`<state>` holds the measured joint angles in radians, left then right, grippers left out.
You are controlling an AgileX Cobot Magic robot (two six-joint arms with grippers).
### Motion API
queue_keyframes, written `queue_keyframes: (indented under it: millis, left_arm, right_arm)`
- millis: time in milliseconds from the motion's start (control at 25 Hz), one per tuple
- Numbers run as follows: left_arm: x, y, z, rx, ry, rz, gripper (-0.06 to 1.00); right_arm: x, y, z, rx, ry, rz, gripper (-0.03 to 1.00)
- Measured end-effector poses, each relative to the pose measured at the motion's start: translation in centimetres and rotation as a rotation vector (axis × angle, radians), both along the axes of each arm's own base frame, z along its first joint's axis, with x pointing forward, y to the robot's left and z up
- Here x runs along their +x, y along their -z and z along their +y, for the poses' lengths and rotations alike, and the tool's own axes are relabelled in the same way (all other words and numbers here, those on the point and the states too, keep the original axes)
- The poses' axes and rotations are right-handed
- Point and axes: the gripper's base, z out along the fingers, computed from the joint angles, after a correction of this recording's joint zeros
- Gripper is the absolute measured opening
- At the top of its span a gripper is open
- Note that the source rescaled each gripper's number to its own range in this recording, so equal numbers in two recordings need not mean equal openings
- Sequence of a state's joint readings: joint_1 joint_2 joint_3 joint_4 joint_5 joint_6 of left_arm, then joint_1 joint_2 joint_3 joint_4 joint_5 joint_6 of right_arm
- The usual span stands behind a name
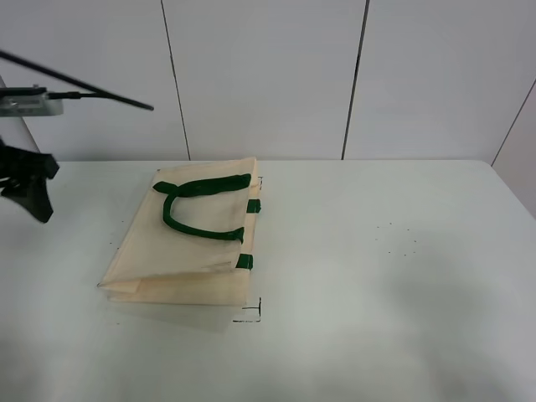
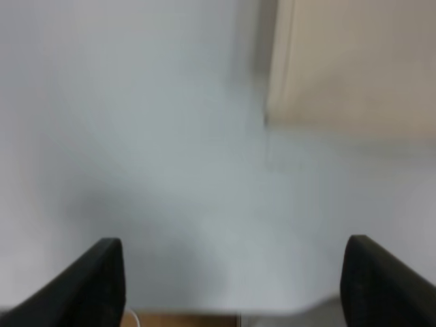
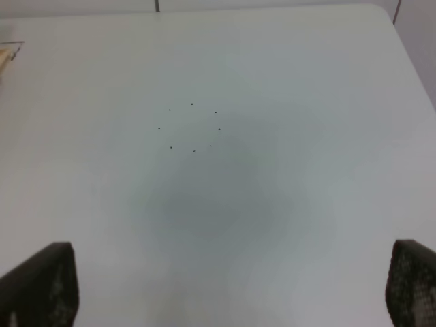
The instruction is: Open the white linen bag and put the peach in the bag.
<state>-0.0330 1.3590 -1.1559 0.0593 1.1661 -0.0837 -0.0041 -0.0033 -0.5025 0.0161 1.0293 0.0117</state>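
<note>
White linen bag [image 1: 188, 243] lies flat, unopened, left of centre. No peach visible, possibly off-frame. Left gripper [image 2: 231, 286] and right gripper [image 3: 231, 289] spread wide, empty.

Left wrist view fully blurred, white linen bag [image 2: 354, 61] just a cream smear; both wrist views crop fingertips [image 3: 41, 283] at frame edge.

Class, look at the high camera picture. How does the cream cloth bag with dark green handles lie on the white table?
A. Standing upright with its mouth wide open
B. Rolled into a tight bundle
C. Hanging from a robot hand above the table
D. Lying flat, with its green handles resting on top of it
D: the cream cloth bag with dark green strap handles lies flat on the white table, handles resting on its upper face, no hand touching it.
</note>
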Motion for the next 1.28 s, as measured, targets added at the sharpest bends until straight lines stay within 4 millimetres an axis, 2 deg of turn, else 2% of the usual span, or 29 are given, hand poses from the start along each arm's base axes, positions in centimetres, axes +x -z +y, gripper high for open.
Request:
queue_keyframes:
  millis: [120, 280, 440, 600, 880, 1280]
  left_arm:
    - [-4.9, 0.5, 0.3, 0.011, 0.001, -0.015, 0.98]
    - [-10.7, 2.1, 0.5, 0.011, 0.003, -0.057, 0.98]
    - [-15.1, 3.8, 0.6, 0.007, 0.005, -0.184, 0.98]
    - [-18.4, 4.7, 0.7, 0.01, 0.028, -0.347, 0.98]
    - [-22.3, 4.5, 0.8, 0.005, 0.026, -0.598, 0.98]
    - [-25.3, 4.5, 0.9, -0.003, 0.032, -0.806, 0.98]
  right_arm:
    - [0.0, 0.0, 0.0, 0.0, 0.0, 0.0, 1.0]
    - [0.0, 0.0, 0.0, 0.0, 0.0, 0.0, 1.0]
    - [0.0, 0.0, 0.0, 0.0, 0.0, 0.0, 1.0]
    - [0.0, 0.0, 0.0, 0.0, 0.0, 0.0, 1.0]
    - [0.0, 0.0, 0.0, 0.0, 0.0, 0.0, 1.0]
    - [0.0, 0.0, 0.0, 0.0, 0.0, 0.0, 1.0]
